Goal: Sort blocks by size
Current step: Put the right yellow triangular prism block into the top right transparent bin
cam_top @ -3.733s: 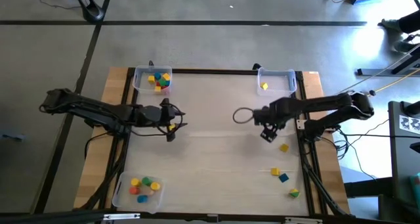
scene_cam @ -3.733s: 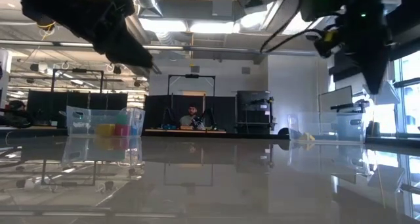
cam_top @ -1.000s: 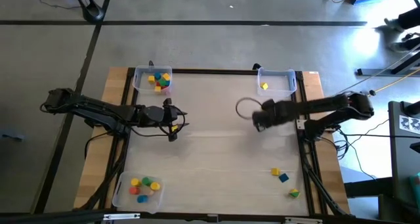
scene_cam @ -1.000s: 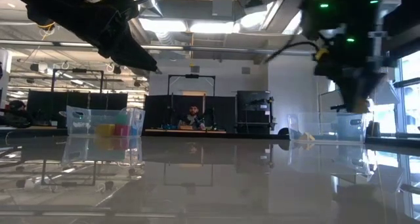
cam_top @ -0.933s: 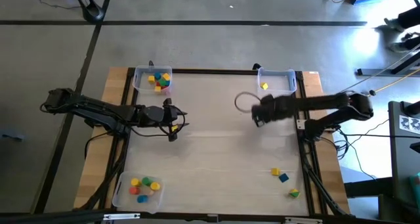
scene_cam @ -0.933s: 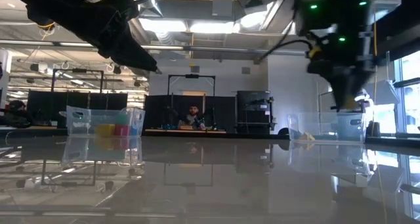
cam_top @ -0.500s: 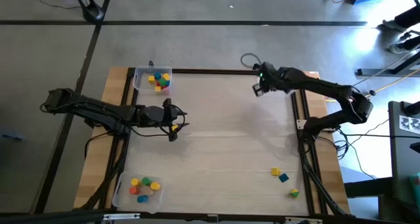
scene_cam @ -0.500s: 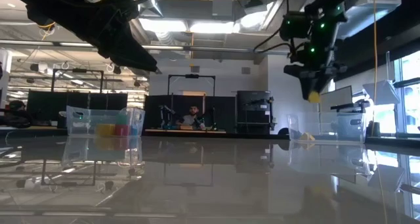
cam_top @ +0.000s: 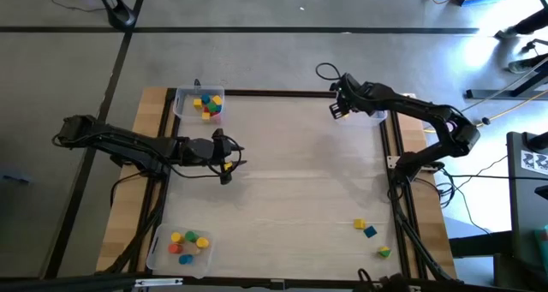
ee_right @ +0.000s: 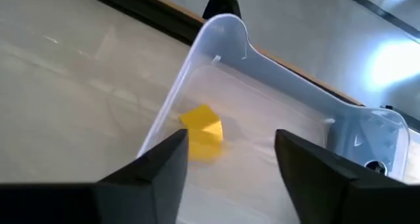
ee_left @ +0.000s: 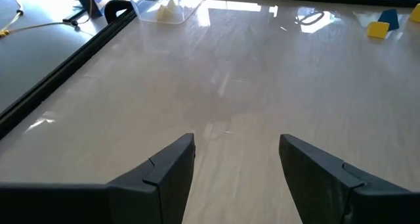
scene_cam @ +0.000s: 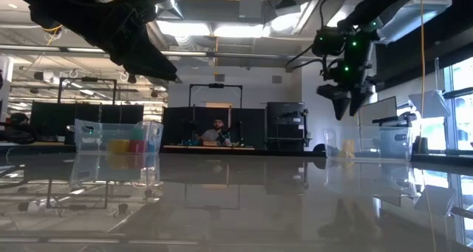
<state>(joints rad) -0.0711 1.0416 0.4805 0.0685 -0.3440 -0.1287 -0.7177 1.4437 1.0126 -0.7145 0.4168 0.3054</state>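
Note:
My right gripper [cam_top: 336, 110] hangs open above the near-left corner of the clear tray [ee_right: 223, 23] at the table's far right. A yellow block [ee_right: 202, 133] lies inside that tray, below the fingers and apart from them. Three more blocks lie on the table near its front right: yellow [cam_top: 359, 224], blue [cam_top: 369, 232] and a green-and-yellow one [cam_top: 383, 252]. My left gripper [cam_top: 227, 162] waits open over the left middle of the table, with only bare tabletop between its fingers [ee_left: 174, 161].
A clear tray [cam_top: 199, 104] with several blocks stands at the far left, and another [cam_top: 180, 245] at the near left. A dark frame [cam_top: 390, 155] borders the table. The wide middle of the tabletop [cam_top: 291, 181] is bare wood. A person sits in the room behind the table.
My right gripper has swung from the table's right middle toward the far edge, carrying a yellow block to a spot over the far right tray. There it has opened, and the block no longer sits between its fingertips.

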